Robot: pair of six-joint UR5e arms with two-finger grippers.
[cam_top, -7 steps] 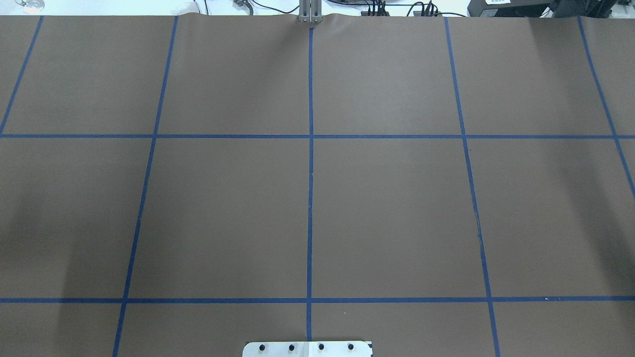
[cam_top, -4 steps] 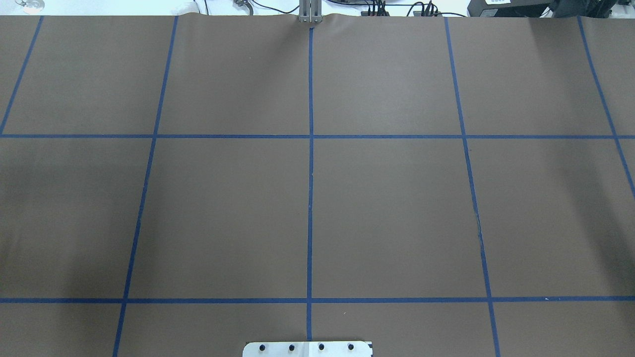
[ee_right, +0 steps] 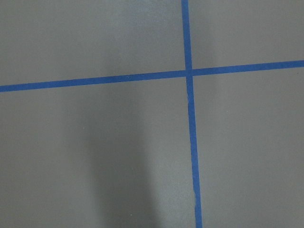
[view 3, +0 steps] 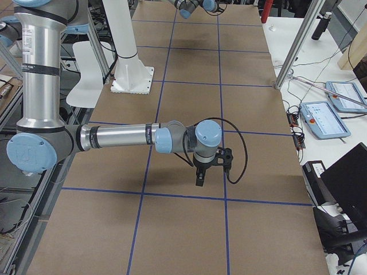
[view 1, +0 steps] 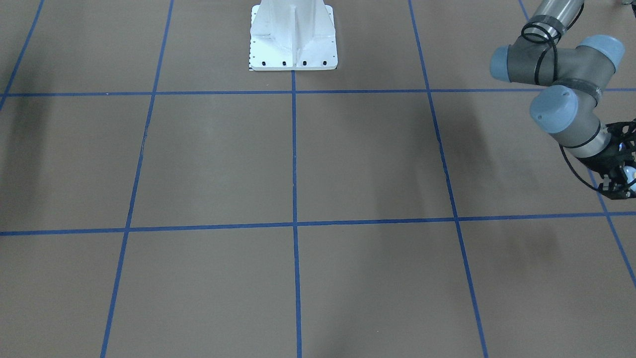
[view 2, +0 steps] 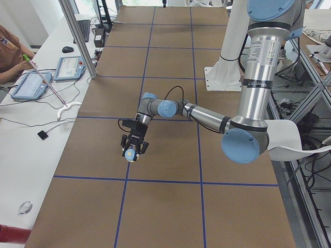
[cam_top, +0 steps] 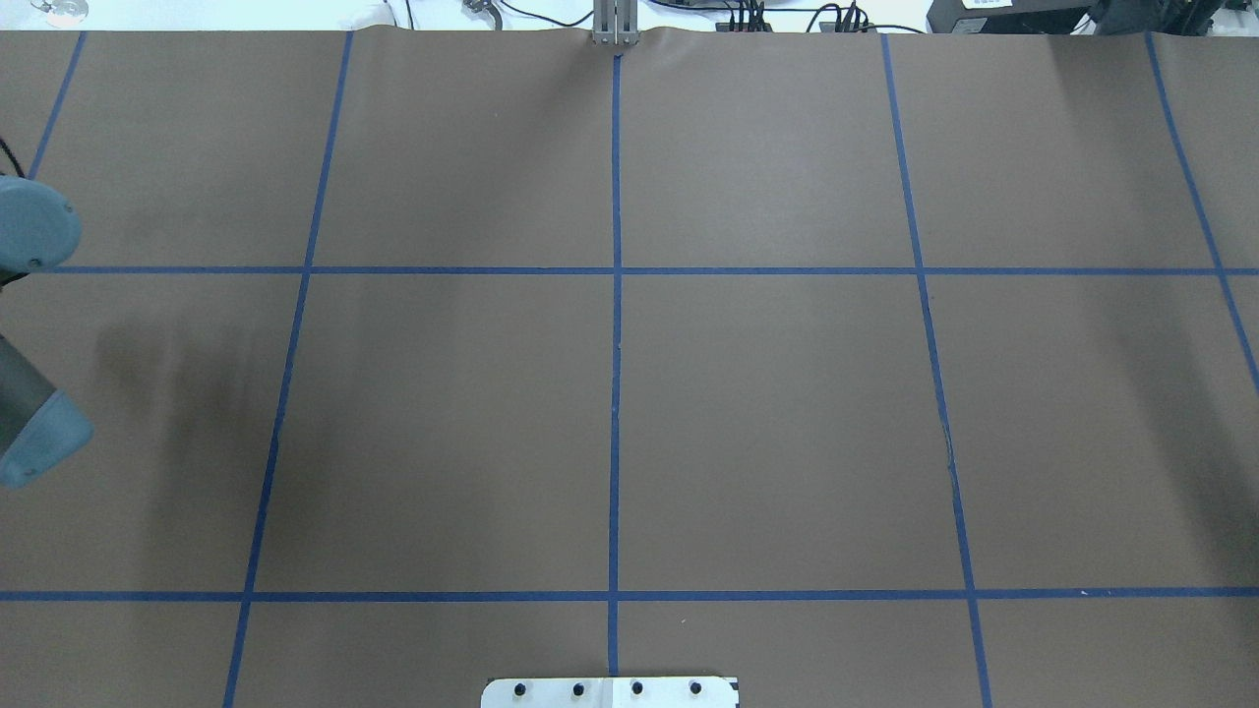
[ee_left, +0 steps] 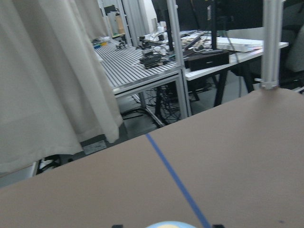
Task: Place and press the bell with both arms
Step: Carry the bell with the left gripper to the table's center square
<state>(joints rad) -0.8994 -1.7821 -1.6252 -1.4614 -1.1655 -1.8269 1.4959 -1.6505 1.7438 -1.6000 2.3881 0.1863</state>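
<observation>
Found the bell pinched between the fingers of the left tool — off the desk, hanging above it toward the left end. Shows at the 3 o'clock edge of the front-facing view as a sliver of light blue inside black fingers. In the overhead, only joints of the left arm at 9 o'clock. From the left wrist, just the dome's top at 6 o'clock. Cannot tell whether the button points up; no long axis on a round dome anyway.

Spotted the right tool only from the right-end camera, low over the desk, well apart from the bell. Cannot tell if wide or narrow. From its wrist, a straight-down look at 1 crossing of blue tape.

Judged: placing not yet done. Falls to the left arm to set the bell down, base flat; leaves the press to the right arm, with a long reach toward the bell's side. Risk — tilted release, bell rolling off.

No containers seen. White pedestal at 12 o'clock, front-facing view.
</observation>
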